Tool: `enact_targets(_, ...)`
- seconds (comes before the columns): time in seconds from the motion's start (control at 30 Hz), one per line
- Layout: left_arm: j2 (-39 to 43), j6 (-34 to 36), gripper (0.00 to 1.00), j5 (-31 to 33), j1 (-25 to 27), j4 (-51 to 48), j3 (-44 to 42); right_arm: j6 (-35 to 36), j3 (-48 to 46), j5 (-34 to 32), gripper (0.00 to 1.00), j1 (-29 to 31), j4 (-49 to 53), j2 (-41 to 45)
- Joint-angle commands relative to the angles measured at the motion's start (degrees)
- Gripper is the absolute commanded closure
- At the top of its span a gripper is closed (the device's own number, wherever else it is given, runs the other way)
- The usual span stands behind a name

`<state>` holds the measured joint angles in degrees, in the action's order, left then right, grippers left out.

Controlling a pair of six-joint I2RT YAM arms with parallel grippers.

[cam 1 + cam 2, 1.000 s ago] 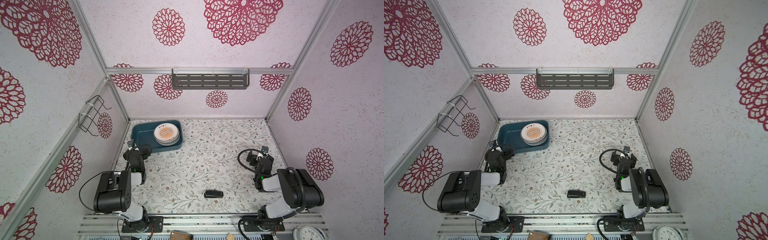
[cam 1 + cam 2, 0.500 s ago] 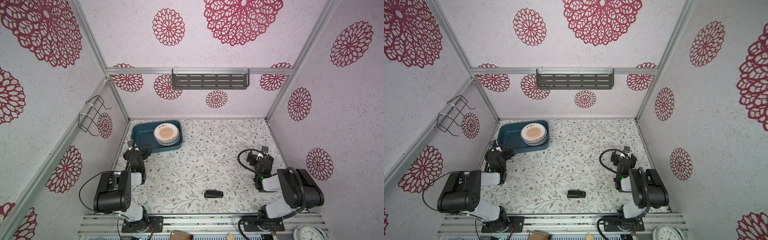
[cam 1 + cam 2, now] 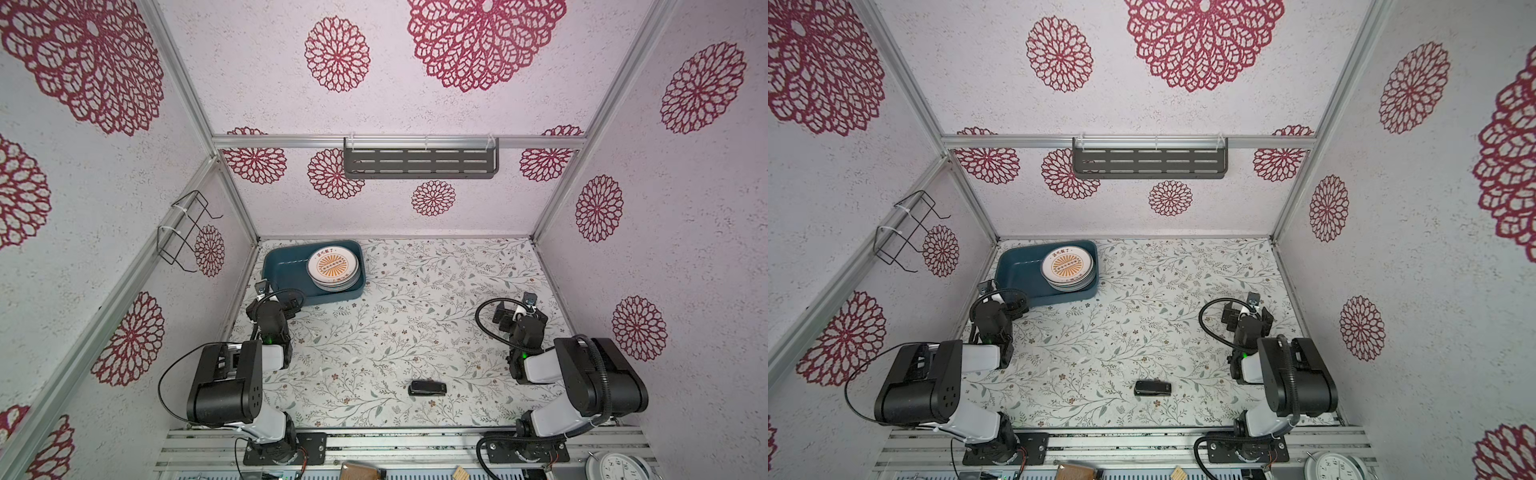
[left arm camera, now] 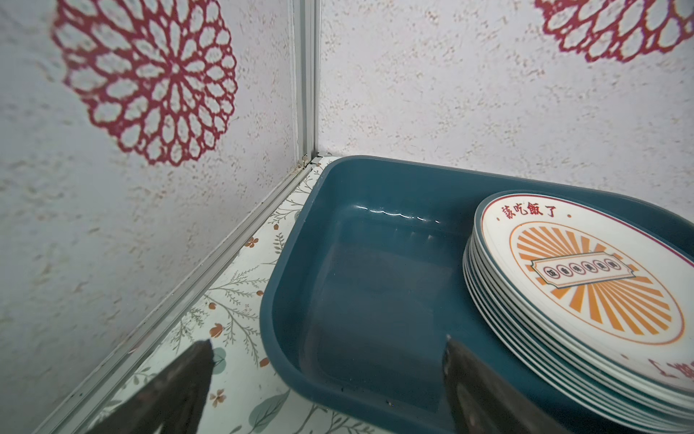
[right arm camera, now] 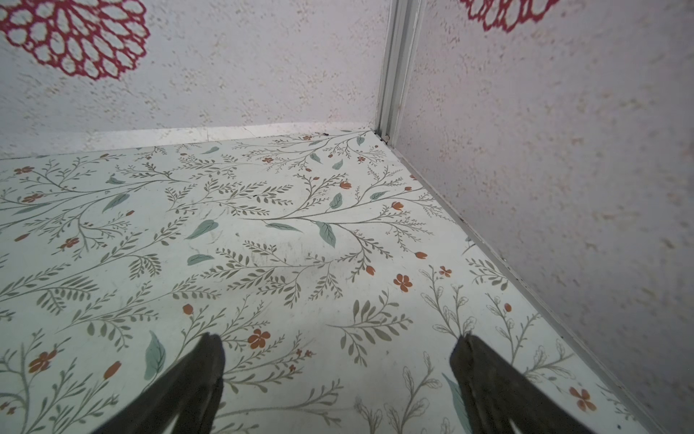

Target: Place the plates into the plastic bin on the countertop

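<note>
A stack of several white plates (image 3: 332,268) (image 3: 1067,268), the top one with an orange sunburst centre, sits in the right half of the teal plastic bin (image 3: 286,270) (image 3: 1021,270) at the countertop's (image 3: 415,324) back left. The left wrist view shows the stack (image 4: 586,285) and the bin's bare left half (image 4: 375,263). My left gripper (image 3: 292,302) (image 4: 328,340) is open, low at the bin's near wall, and holds nothing. My right gripper (image 3: 503,318) (image 5: 338,340) is open over bare countertop (image 5: 263,244) at the right, far from the bin.
A small black object (image 3: 427,387) lies near the countertop's front edge. A grey slotted shelf (image 3: 419,163) hangs on the back wall and a wire rack (image 3: 187,232) on the left wall. A clock face (image 3: 619,467) lies beyond the front rail.
</note>
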<state>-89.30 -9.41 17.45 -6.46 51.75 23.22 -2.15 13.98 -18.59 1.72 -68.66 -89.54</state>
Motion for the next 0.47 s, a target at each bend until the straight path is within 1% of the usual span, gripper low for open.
enact_targets(0.0,-0.3,0.8,0.03,0.1,0.2,0.6,0.5,-0.8,-0.2,0.2,0.01,0.3,-1.8,1.6)
enact_targets(0.43,-0.3,0.8,0.03,0.2,0.3,0.8,0.4,-0.9,-0.3,0.2,0.01,0.3,-1.8,1.6)
